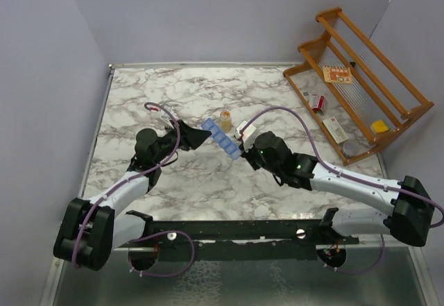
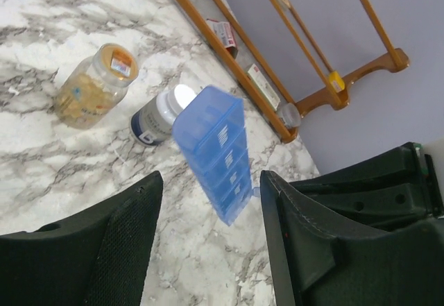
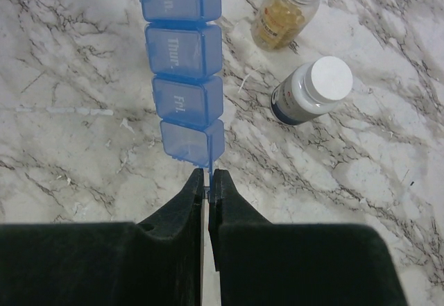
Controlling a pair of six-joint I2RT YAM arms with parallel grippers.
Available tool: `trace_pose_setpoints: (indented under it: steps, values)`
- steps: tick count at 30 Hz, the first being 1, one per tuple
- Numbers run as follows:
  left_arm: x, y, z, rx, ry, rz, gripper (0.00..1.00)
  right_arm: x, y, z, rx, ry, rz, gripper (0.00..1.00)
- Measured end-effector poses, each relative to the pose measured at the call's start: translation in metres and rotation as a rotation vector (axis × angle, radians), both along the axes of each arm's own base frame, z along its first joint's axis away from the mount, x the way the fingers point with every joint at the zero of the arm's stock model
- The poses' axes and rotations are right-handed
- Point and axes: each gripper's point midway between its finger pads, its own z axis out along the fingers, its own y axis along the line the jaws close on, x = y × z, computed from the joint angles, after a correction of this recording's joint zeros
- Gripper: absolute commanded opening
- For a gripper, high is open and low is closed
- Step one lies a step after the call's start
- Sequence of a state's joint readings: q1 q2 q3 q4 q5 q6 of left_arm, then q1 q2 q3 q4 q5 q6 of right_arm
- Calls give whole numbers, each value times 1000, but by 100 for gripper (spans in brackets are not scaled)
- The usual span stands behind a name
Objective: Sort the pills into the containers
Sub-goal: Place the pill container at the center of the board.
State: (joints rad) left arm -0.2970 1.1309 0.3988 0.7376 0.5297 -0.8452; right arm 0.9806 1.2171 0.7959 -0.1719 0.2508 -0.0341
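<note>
The right gripper [image 3: 209, 175] is pinched fully closed on only a thin lip at the end compartment of the containers [image 3: 186, 98], and that is the weak point. With so little plastic between the fingers, the blue strip could slip out or swing. If the lip belongs to a lid, a pull might pop that lid open rather than move the strip.

From that pinch the containers run away in a straight row, lids apparently closed, with day labels readable on three of them. The strip seems to be held up off the marble counter [image 3: 83, 146], though I cannot tell whether any part of it rests there. If it is raised, a slip would drop it and it could land lid-down.

At the opposite end of the containers the left gripper [image 2: 210, 188] stands open and holds nothing. The strip's end sits in the gap between its fingers with space on both sides. If it closes off-centre, or while the right gripper is pulling, the strip could twist between the two arms.

Just beyond the containers lie the dark bottle with white cap [image 3: 309, 92] and, a little farther, the amber bottle [image 3: 284, 14]. A swinging strip or a wide arm move could knock either one and send it rolling.

Well beyond the containers, the wooden rack [image 1: 361, 91] looks safely out of reach
</note>
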Motion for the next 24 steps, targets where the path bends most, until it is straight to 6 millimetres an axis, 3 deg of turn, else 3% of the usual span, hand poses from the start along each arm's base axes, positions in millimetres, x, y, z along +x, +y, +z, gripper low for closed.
trace_pose_setpoints:
  steps: [3,4,5,6,11,18,24]
  values:
    - [-3,5,-15,20,28,24,67,-1,-1,-2,-5,7,-1,1]
    - [-4,7,-20,29,34,37,73,-1,-1,-3,-7,11,-1,1]
    - [-5,10,-24,39,39,53,95,-2,-2,-4,-11,15,-1,1]
    - [-5,13,-26,47,40,73,99,-2,-2,-6,-16,21,-2,1]
    - [-2,35,-20,99,-21,200,99,-6,-2,-19,-63,78,1,1]
    - [11,60,21,187,-164,340,98,-20,-2,-40,-129,197,28,1]
    - [13,62,13,236,-146,343,91,-31,3,-46,-171,299,56,1]
